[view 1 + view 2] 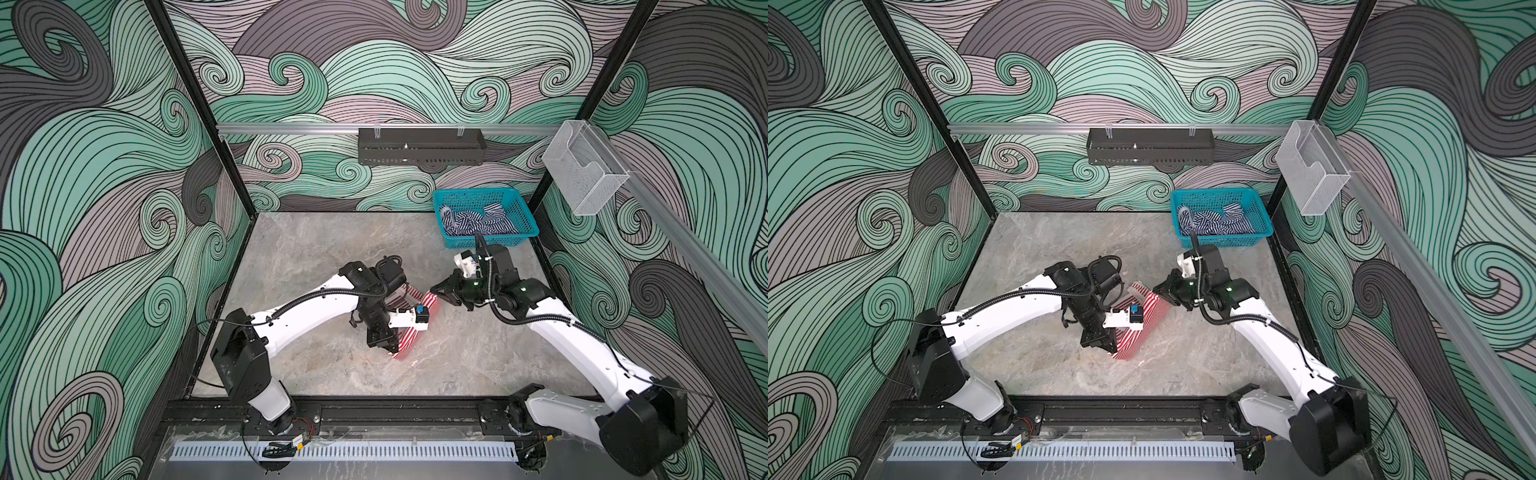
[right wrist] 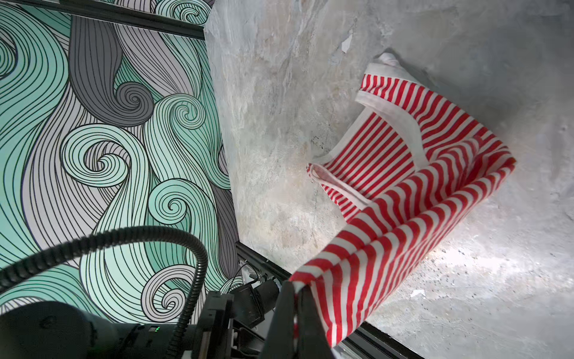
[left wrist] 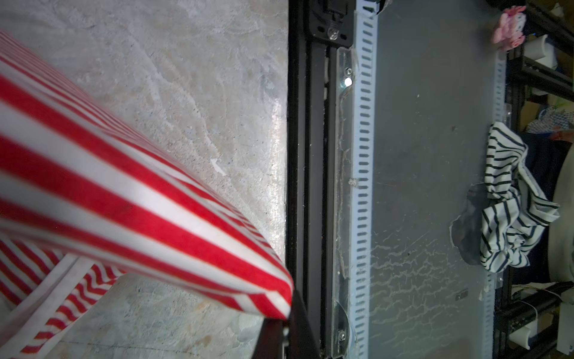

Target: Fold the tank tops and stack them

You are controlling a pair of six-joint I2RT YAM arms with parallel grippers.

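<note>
The red-and-white tank top (image 1: 430,305) (image 1: 1152,309) is held up over the middle of the table, stretched between my two grippers. Its strap end with pale trim (image 2: 388,93) still lies on the table. My left gripper (image 1: 388,348) (image 1: 1108,347) (image 3: 287,317) is shut on one corner of its striped edge (image 3: 124,186). My right gripper (image 1: 435,289) (image 1: 1157,289) (image 2: 296,287) is shut on the opposite corner. The navy-and-white tank top (image 1: 478,223) (image 1: 1217,223) lies crumpled in the teal basket (image 1: 490,241) (image 1: 1225,242) at the back right.
A black rail (image 1: 374,409) runs along the table's front edge, where both arm bases are mounted. A black tray (image 1: 419,147) hangs on the back wall and a clear box (image 1: 584,174) on the right wall. A striped cloth (image 3: 509,202) lies beyond the front edge.
</note>
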